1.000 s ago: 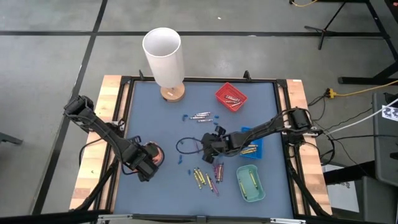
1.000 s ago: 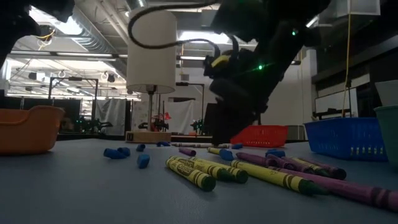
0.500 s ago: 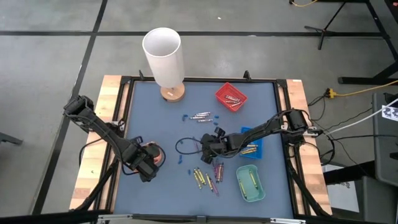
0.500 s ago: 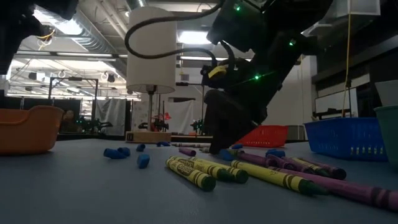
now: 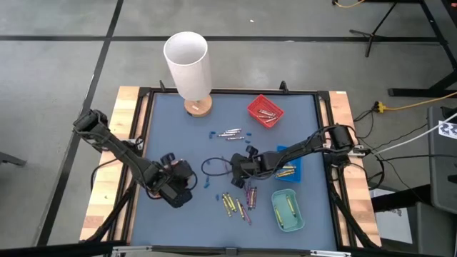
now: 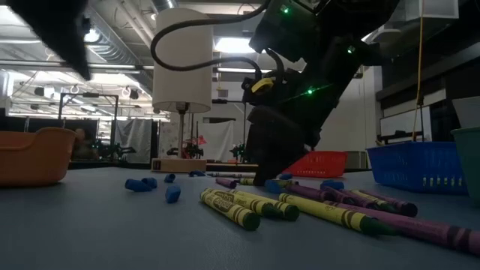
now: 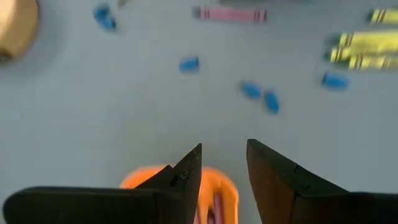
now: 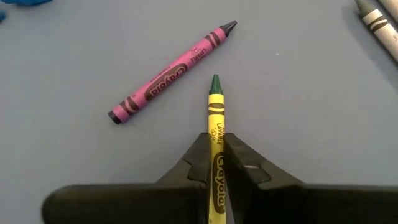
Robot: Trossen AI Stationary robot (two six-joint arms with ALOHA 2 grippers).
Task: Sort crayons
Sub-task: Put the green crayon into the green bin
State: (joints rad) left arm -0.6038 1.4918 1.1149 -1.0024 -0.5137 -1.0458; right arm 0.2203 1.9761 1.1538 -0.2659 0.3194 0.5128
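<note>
Loose crayons (image 5: 235, 203) in yellow and purple-pink lie on the blue-grey mat near the front, and silver-grey ones (image 5: 230, 133) lie farther back. My right gripper (image 5: 240, 170) is at mat level in the middle, shut on a yellow crayon (image 8: 216, 109) with a green tip. A pink crayon (image 8: 171, 73) lies flat just beyond it. My left gripper (image 7: 224, 167) hangs open at the left over an orange tray (image 7: 146, 180) and holds nothing. My right gripper pinches the yellow crayon's barrel (image 8: 216, 146) between its two fingers. The fingers lie along the crayon, slanting down from the table's right side. The green-tipped end (image 8: 215, 83) sticks out ahead of the fingertips. I cannot tell whether the crayon rests on the mat.
A red tray (image 5: 265, 110) with silver crayons stands at the back. A blue tray (image 5: 289, 165) and a green tray (image 5: 287, 210) stand at the right. A tall white cylinder on a wooden base (image 5: 188, 61) stands at the back left. Small blue bits (image 6: 172, 193) dot the mat.
My right gripper has come down to the mat among the crayons. My left gripper has shifted a little toward the table's right edge and now covers the orange tray in the high view.
</note>
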